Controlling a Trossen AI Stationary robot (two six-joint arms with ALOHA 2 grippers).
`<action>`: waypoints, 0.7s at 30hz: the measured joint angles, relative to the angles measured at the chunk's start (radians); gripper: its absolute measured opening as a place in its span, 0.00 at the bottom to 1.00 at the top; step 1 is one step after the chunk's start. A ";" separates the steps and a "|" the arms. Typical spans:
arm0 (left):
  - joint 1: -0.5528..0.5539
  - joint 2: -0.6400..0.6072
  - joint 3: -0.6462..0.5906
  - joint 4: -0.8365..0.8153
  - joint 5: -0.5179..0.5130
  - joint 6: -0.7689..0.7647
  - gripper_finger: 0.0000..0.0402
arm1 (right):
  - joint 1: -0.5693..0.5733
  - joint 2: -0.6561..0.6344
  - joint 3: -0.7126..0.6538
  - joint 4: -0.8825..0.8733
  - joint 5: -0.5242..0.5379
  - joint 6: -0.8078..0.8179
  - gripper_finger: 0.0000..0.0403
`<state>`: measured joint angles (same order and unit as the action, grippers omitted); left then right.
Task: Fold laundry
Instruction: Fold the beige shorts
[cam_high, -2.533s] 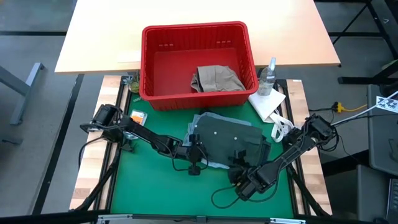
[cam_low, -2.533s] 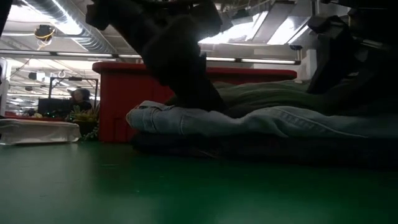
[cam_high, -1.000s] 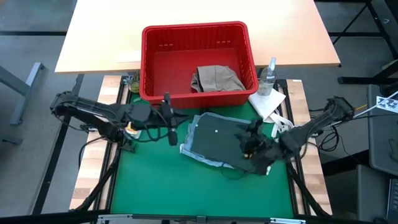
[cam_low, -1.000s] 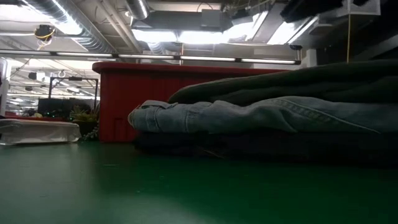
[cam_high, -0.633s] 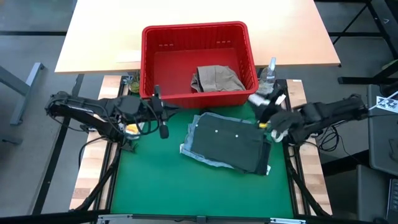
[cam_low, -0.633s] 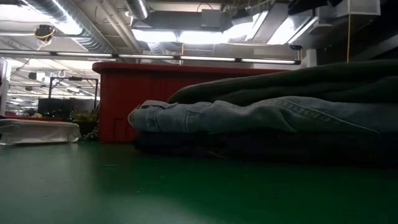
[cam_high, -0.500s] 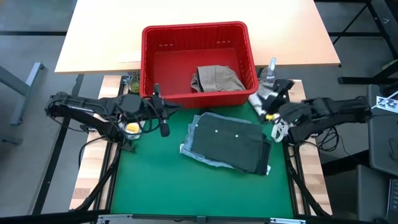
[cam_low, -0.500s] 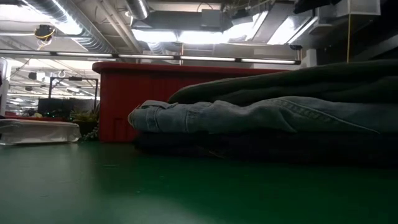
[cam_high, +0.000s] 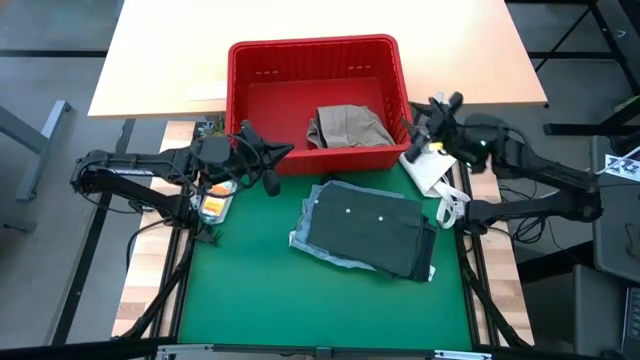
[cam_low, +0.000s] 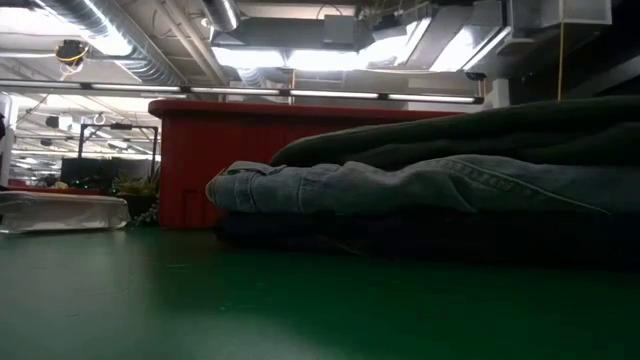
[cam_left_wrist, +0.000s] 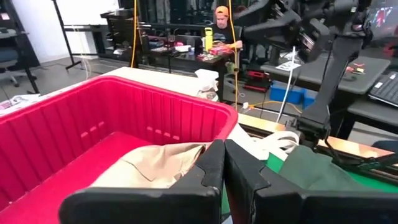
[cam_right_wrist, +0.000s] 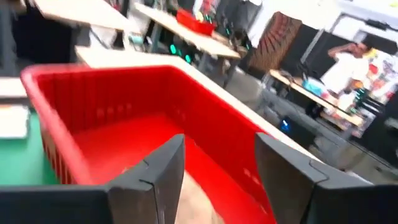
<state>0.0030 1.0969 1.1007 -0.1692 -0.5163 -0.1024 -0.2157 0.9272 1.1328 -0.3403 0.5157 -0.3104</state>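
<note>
The laundry lies in two places. A folded stack rests on the green mat (cam_high: 250, 300): a dark olive piece (cam_high: 365, 232) on top, light blue denim (cam_low: 400, 185) under it, dark navy jeans (cam_low: 400, 235) at the bottom. A beige khaki piece (cam_high: 345, 127) lies crumpled inside the red basket (cam_high: 250, 110). My left gripper (cam_high: 283, 152) is shut and empty at the basket's near left corner, above its rim. My right gripper (cam_high: 418, 118) stands open and empty at the basket's right wall. The wrist views show the left gripper (cam_left_wrist: 224, 163) and the right gripper (cam_right_wrist: 217, 155) pointing roughly level over the basket.
A clear spray bottle (cam_high: 432, 120) and a small white cloth (cam_high: 430, 165) sit just right of the basket, under my right arm. An orange item (cam_high: 215, 205) lies at the mat's far left. A pale wooden table (cam_high: 320, 35) stands behind. The mat's near half is bare.
My right gripper has left the stack's near right part, risen and swung toward the far edge to the basket's right wall, rolling as it went. My left gripper has drifted toward the far edge to the basket's near left corner. The stack has not moved.
</note>
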 joint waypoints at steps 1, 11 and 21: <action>0.005 0.000 0.000 0.000 0.001 0.000 0.01 | -0.030 0.018 0.000 0.042 -0.034 -0.001 0.48; 0.086 0.002 0.000 -0.003 0.002 0.000 0.01 | -0.275 0.251 0.000 0.117 -0.264 0.033 0.48; 0.094 0.002 0.000 -0.003 0.009 0.000 0.01 | -0.443 0.608 -0.001 0.411 -0.479 -0.117 0.48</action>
<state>0.0966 1.0992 1.1007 -0.1726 -0.5072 -0.1024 -0.6584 1.5356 1.1316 0.0708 0.0372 -0.4271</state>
